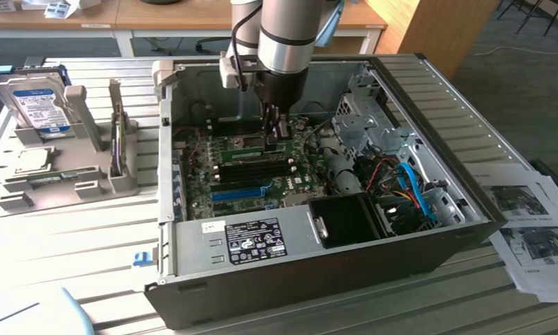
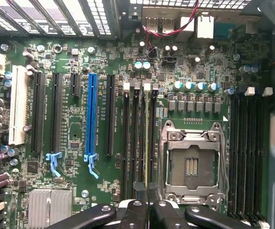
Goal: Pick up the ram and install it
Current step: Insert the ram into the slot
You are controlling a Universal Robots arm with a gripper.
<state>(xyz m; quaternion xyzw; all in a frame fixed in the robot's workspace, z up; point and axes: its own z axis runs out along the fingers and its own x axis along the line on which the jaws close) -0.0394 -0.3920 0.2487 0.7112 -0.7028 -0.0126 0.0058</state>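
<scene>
A silver-and-black robot arm [image 1: 284, 35] reaches down into an open dark-grey computer case [image 1: 446, 234] that lies on its side on a pale slatted bench [image 1: 93, 237]. Its black claw [image 1: 275, 130] hangs low over the green motherboard [image 1: 289, 183]. In the wrist view the claw [image 2: 146, 187] is pinched narrow on the ram [image 2: 147, 138], a long thin green circuit-board stick seen edge-on. The ram runs lengthwise along the row of long black memory slots [image 2: 127, 138], between the tall blue plastic expansion slot [image 2: 90, 114] and the square metal-framed CPU socket [image 2: 190, 164]. It lines up with one of those slots, though whether it is seated or just above cannot be told. A second bank of black slots [image 2: 244, 152] lies on the far side of the socket, and a ribbed silver heat sink [image 2: 49, 207] sits near the board's edge. Toward the exterior view's left, well apart from the case, a grey plastic holder rack [image 1: 65, 183] stands on the bench with a big silver hard drive with a blue-white label [image 1: 39, 105] upright in it. Printed paper sheets [image 1: 530, 223] lie at the exterior view's right.
</scene>
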